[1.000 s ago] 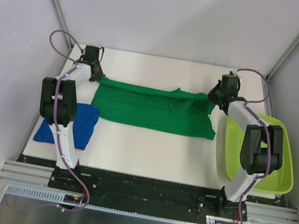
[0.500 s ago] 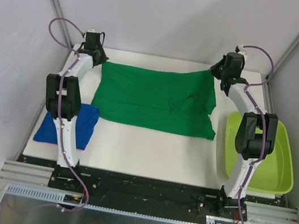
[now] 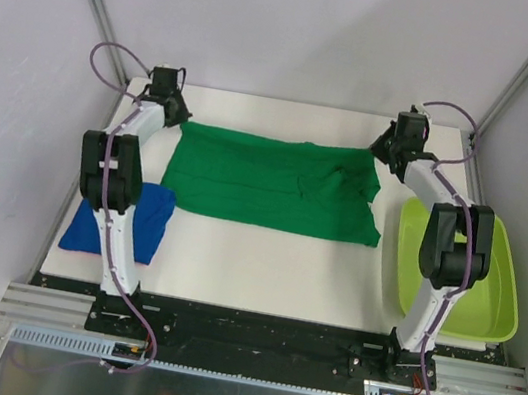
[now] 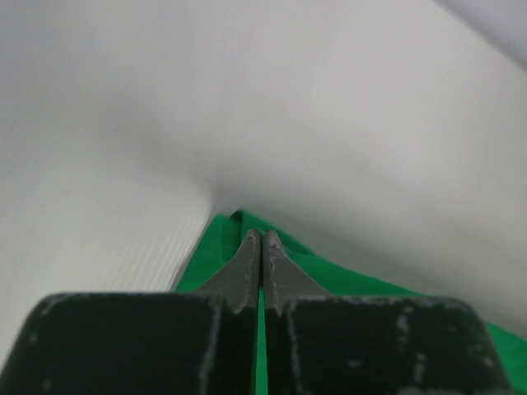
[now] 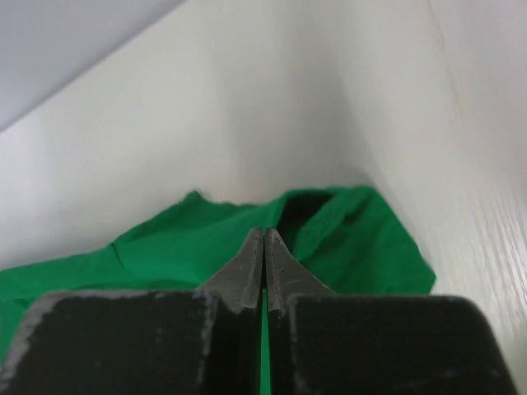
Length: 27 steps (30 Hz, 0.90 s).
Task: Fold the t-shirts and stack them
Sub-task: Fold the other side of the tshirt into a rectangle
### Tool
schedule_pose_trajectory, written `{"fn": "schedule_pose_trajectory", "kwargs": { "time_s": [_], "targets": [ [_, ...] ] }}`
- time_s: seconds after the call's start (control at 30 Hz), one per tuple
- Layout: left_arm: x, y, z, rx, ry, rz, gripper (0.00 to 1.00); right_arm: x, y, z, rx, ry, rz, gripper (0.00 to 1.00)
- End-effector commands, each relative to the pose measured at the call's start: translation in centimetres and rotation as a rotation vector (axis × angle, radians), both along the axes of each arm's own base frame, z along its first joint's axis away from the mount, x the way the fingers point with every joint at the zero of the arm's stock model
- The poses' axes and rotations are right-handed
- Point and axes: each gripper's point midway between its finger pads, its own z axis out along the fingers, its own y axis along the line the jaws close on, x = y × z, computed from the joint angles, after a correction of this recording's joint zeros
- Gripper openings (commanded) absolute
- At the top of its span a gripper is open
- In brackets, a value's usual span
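The dark green t-shirt (image 3: 266, 183) lies spread across the middle of the white table (image 3: 252, 267), wrinkled near its right side. My left gripper (image 3: 178, 117) is at its far left corner, shut on the cloth. In the left wrist view green cloth (image 4: 321, 271) shows around and between the closed left gripper (image 4: 262, 234). My right gripper (image 3: 380, 156) is shut on the far right corner. The right wrist view has a green fold (image 5: 354, 239) just past the closed right gripper (image 5: 263, 232). The royal blue t-shirt (image 3: 133, 221) lies folded at the near left, partly behind the left arm.
A lime-green plastic tub (image 3: 501, 298) stands at the right edge of the table, behind the right arm. Grey walls with metal frame posts close in the back and both sides.
Both grippers carried the shirt's far edge away from me, opening the fold, then came back down and a little nearer. The green shirt now lies wider than one second ago.
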Motion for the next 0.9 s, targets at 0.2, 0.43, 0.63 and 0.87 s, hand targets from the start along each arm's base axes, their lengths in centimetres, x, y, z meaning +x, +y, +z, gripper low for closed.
{"fn": "schedule_pose_trajectory", "kwargs": {
  "time_s": [0.2,0.43,0.63,0.87],
  "targets": [
    [-4.8,1.7,0.6,0.058,0.033,0.031,0.03,-5.8,1.3,0.4,0.001,0.036,0.027,0.00],
    [-5.4,2.0,0.4,0.082,0.046,0.020,0.03,-6.5,1.4,-0.3,0.005,0.044,0.029,0.00],
    [-5.8,2.1,1.4,0.090,0.031,0.015,0.04,-6.8,1.1,1.4,0.000,0.014,0.016,0.00],
    [-7.8,2.0,0.4,0.081,0.065,0.021,0.04,-8.3,1.1,0.7,-0.014,0.052,0.015,0.00]
  ]
}}
